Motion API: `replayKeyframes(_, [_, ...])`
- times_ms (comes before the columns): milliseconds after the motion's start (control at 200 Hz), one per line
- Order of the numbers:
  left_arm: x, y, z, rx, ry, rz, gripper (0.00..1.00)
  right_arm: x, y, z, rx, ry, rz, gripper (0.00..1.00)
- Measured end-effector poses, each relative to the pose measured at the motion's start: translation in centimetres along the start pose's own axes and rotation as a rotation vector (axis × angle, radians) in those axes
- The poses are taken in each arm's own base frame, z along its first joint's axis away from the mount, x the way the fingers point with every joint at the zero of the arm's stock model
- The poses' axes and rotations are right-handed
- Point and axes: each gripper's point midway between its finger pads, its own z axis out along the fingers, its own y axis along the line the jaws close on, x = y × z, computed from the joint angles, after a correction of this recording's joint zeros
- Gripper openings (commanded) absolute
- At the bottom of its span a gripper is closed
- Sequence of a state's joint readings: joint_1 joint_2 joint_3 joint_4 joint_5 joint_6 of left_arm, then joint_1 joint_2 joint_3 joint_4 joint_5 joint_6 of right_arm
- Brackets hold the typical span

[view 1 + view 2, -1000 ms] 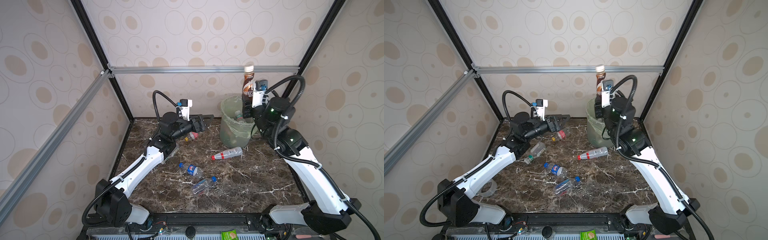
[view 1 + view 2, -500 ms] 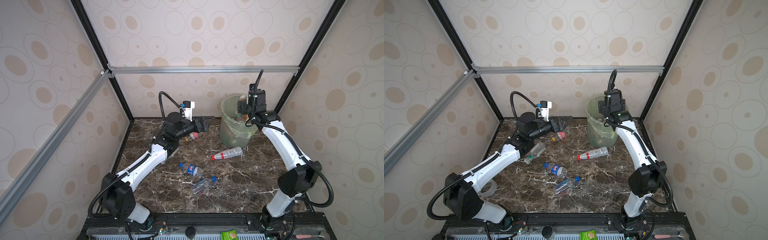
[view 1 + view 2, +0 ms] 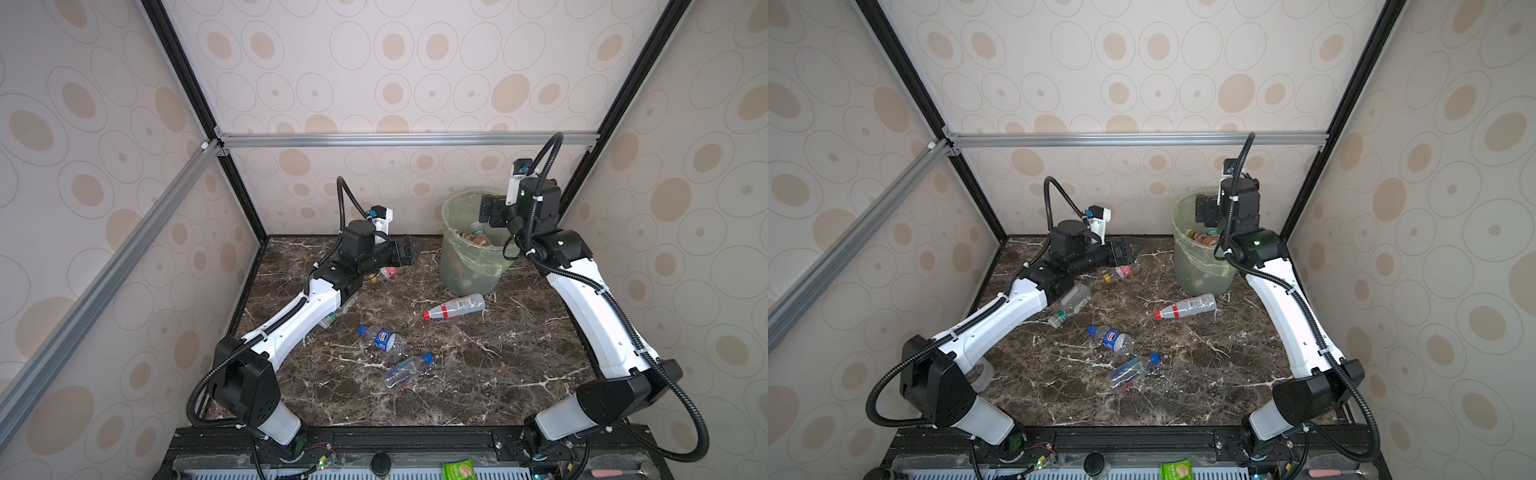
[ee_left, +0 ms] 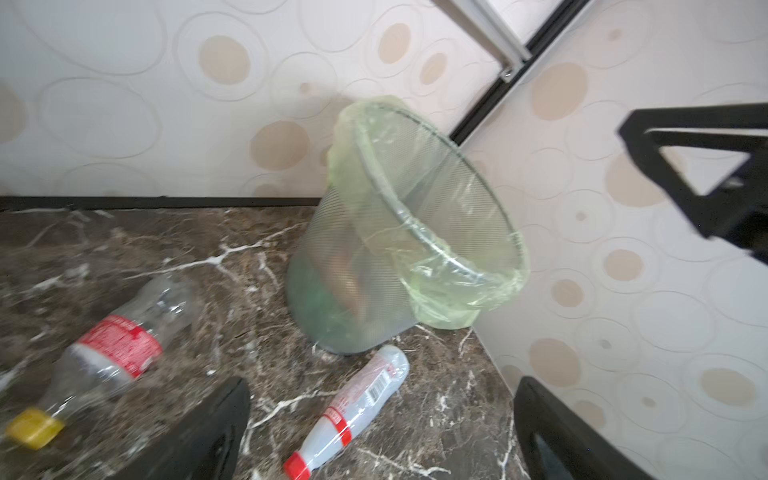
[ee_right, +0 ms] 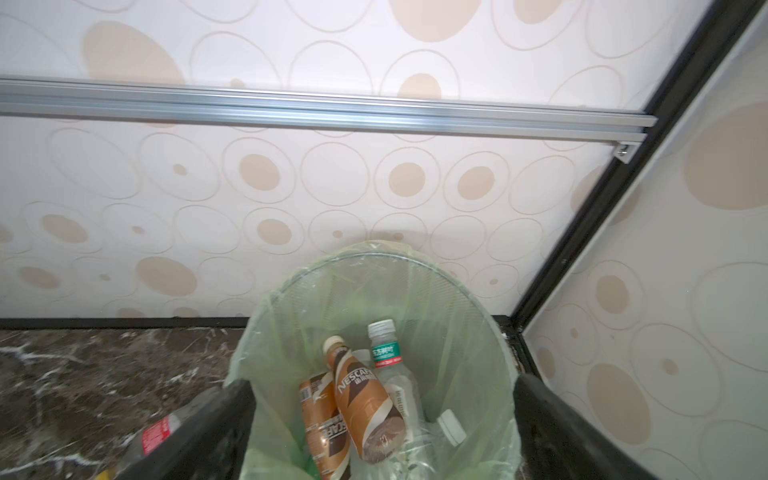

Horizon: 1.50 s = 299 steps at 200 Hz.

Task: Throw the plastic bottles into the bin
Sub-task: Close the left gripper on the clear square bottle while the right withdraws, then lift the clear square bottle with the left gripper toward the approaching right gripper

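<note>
Just now the right gripper (image 3: 490,211) has let go. A second ago it held a brown bottle upright above the bin (image 3: 461,266); that brown bottle (image 5: 365,407) now lies inside the bin, on a second brown bottle (image 5: 320,419) and beside a white-capped bottle (image 5: 384,345). The right gripper's jaws stand wide apart over the bin's mouth with nothing between them. So one more drop is done, and this arm looks free for the next pick.

The left gripper (image 3: 409,252) is likewise wide open and empty, raised and to the left of the bin, well above a yellow-capped bottle (image 4: 112,353).

Five bottles are left on the table (image 3: 478,374) outside the bin:
- the yellow-capped bottle
- a red-capped bottle (image 3: 455,307) just in front of the bin
- a blue-labelled bottle (image 3: 382,338) farther in front of the bin
- a blue-capped bottle (image 3: 405,368), also farther in front
- a clear bottle (image 3: 1071,301) well to the bin's left
</note>
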<state>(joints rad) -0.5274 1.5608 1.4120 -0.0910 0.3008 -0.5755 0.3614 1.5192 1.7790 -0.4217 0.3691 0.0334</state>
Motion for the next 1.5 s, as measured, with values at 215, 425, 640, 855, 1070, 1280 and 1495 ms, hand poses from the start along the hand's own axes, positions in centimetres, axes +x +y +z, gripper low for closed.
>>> replayKeyframes(215, [1.2, 7.7, -1.7, -0.294, 0.078, 0.021, 0.99, 6.3, 8.9, -0.4, -0.221, 0.115, -0.088, 1.00])
replayKeyframes(425, [4.6, 17.2, -4.7, -0.575, 0.178, 0.006, 0.99, 13.5, 15.6, -0.9, -0.373, 0.242, -0.132, 1.00])
replayKeyframes(640, [9.7, 23.1, -6.0, -0.731, 0.342, -0.001, 0.99, 18.7, 19.2, -1.7, -0.462, 0.343, -0.122, 1.00])
replayKeyframes(855, [14.4, 26.2, -5.2, -0.789, 0.504, 0.022, 0.99, 20.5, 19.5, -1.8, -0.477, 0.371, -0.097, 1.00])
replayKeyframes(1070, [16.5, 28.0, -5.1, -0.813, 0.586, 0.034, 0.98, 21.6, 19.1, -2.2, -0.475, 0.388, -0.093, 1.00])
replayKeyframes(1280, [18.2, 29.5, -5.0, -0.823, 0.638, 0.022, 0.82, 21.3, 19.0, -2.5, -0.479, 0.378, -0.080, 1.00])
replayKeyframes(1495, [18.8, 28.8, -3.8, -0.732, 0.636, 0.013, 0.50, 21.3, 18.7, -2.4, -0.475, 0.381, -0.068, 1.00])
